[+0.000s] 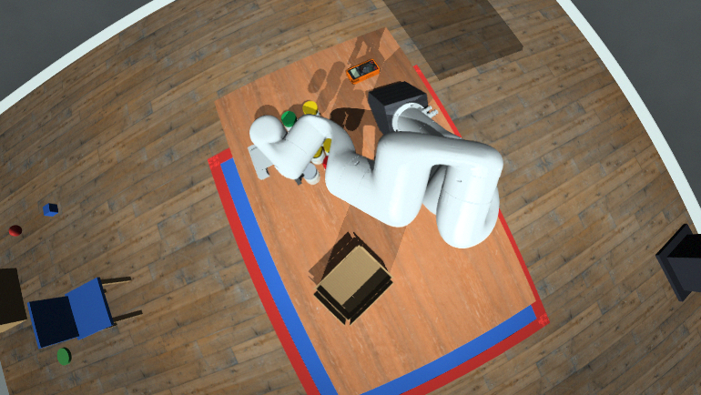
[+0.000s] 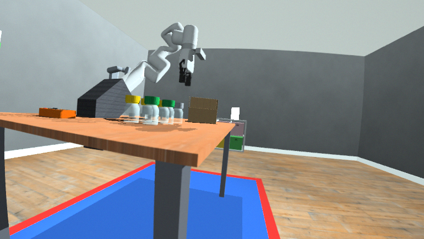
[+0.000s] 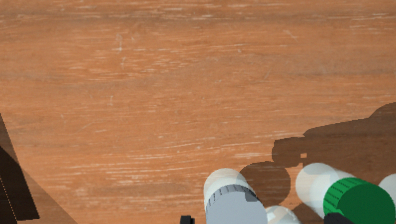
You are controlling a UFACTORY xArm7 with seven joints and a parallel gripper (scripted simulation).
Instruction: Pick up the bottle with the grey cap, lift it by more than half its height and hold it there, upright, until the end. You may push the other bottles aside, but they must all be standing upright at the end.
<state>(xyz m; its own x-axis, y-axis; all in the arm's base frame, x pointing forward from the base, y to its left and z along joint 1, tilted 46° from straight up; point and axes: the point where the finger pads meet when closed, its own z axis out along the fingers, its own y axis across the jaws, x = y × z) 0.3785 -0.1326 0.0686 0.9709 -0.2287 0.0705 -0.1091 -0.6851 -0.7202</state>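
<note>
Looking down from the top view: white arm (image 1: 411, 181) bent across the middle of a wooden table (image 1: 441, 294), hiding most of a bottle cluster at upper centre. Green cap (image 1: 288, 117) and yellow cap (image 1: 309, 106) peeking out above the wrist. Grey-capped bottle (image 1: 310, 174) barely visible below the wrist. Cardboard box (image 1: 350, 277) lower centre, orange device (image 1: 362, 71) near the top edge, black base block (image 1: 395, 100) just right of it. Blue chair (image 1: 73, 314) on the floor at lower left.

Seen from the exterior view: gripper (image 2: 184, 79) hanging in the air, upper centre, well above the bottles, fingers pointing down, spread fairly wide, holding nothing. Bottles standing upright in a tight group at mid-left on the table (image 2: 166, 148). Grey-capped bottle (image 2: 179, 112) at the right end of the group, near the cardboard box (image 2: 202, 110). Green-capped bottle (image 2: 152, 108) toward the front, yellow-capped bottle (image 2: 132, 107) at the left end.

Seen from the wrist view: mostly bare wood grain. Grey-capped bottle (image 3: 233, 202) at bottom centre, cut off by the lower edge. Green-capped bottle (image 3: 350, 197) at bottom right. Dark fingertip (image 3: 187, 219) just showing at the bottom edge, left of the grey cap.
</note>
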